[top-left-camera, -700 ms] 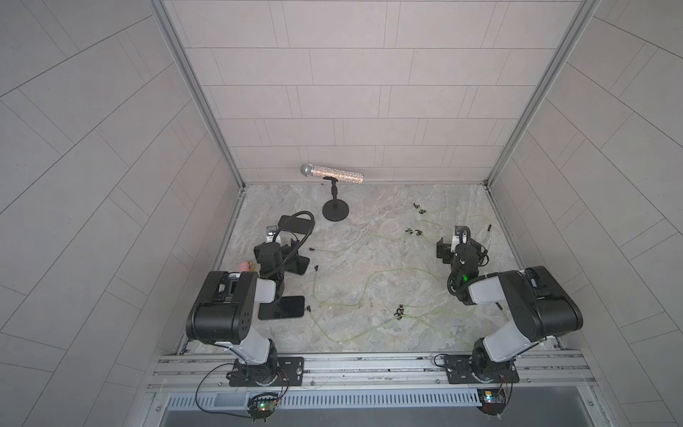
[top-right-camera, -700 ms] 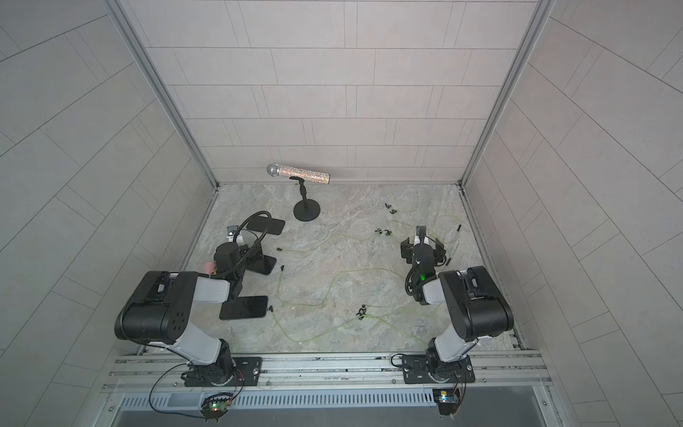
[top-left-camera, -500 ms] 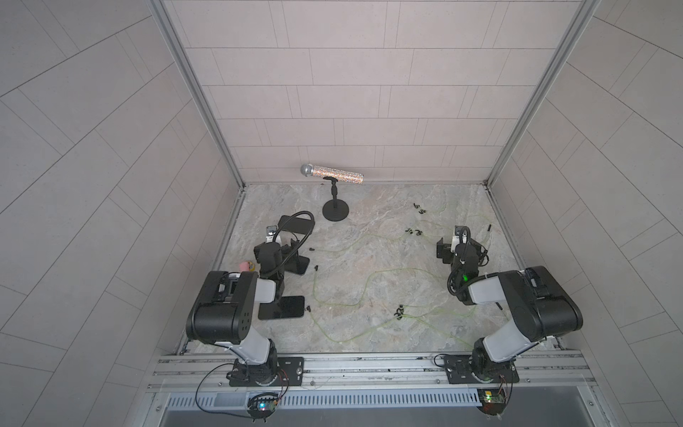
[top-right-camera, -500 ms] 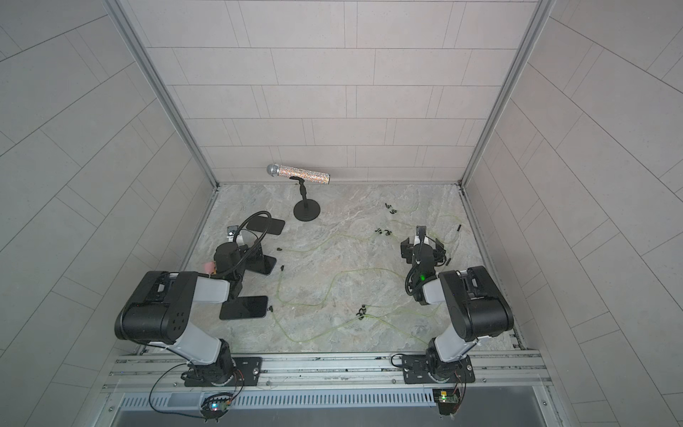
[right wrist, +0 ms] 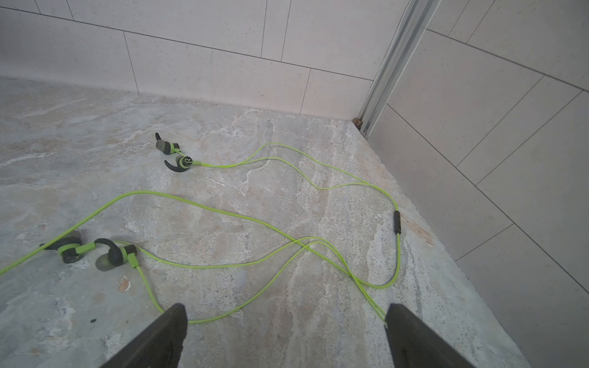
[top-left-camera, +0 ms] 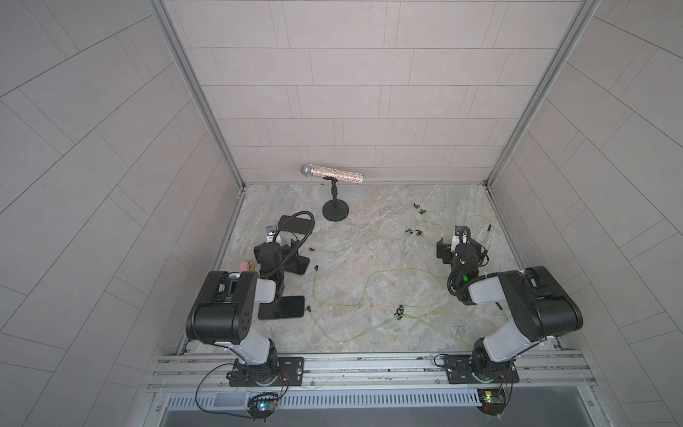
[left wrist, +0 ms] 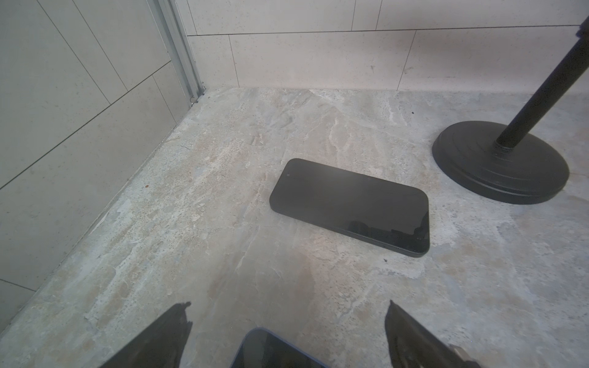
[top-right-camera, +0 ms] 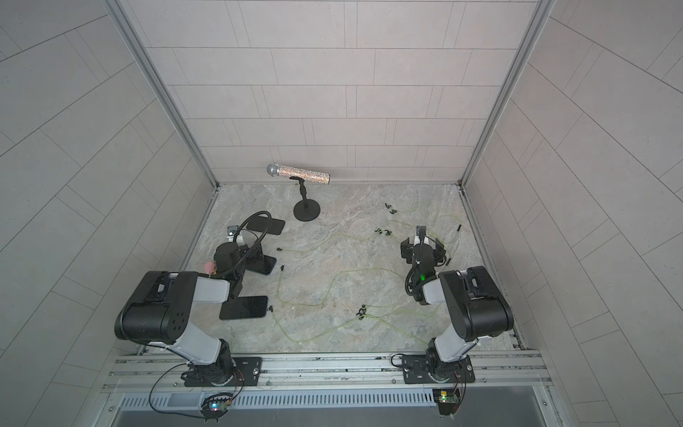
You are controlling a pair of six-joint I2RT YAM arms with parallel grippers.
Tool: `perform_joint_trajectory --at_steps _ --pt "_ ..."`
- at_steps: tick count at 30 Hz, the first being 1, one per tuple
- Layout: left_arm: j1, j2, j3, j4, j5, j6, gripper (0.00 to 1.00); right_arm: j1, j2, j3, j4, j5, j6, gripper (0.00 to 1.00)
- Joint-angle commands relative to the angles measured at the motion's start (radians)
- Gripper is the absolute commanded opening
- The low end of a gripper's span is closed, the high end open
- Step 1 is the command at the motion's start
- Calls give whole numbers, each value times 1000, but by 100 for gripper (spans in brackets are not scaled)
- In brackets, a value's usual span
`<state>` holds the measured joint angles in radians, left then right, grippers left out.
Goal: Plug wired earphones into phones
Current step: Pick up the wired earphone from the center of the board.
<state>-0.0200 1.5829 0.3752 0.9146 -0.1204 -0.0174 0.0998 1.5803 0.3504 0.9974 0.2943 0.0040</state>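
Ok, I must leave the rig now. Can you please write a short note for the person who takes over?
Left end effector: open, empty, above the middle phone.
Right end effector: open, empty, above the earphone cables.
Phones: far phone, middle phone and near phone lie flat on the table, on the left arm's side.
Earbuds lie toward the right arm's side.
Done: nothing clearly plugged. Two plugs lie loose near the far and middle phones. A third plug sits at the near phone's edge; inserted or not, I cannot tell.
Left: plug every earphone in.
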Motion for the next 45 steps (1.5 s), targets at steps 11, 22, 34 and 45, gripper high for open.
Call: perform_joint_trajectory --at_steps 11,22,34,45 --pt "-54 -302 -44 -113 -34 42 100 116 -352 -64 -141 124 -65 100" --pt "20 -759 -131 -366 45 -960 100 50 -870 237 -1173 -91 479 94" --pt "46 -848 311 -1717 108 -958 100 410 -746 346 -1258 -332 743 81" --pt "47 -814 294 -1812 117 -1055 100 958 -131 573 -1061 -392 774 64"
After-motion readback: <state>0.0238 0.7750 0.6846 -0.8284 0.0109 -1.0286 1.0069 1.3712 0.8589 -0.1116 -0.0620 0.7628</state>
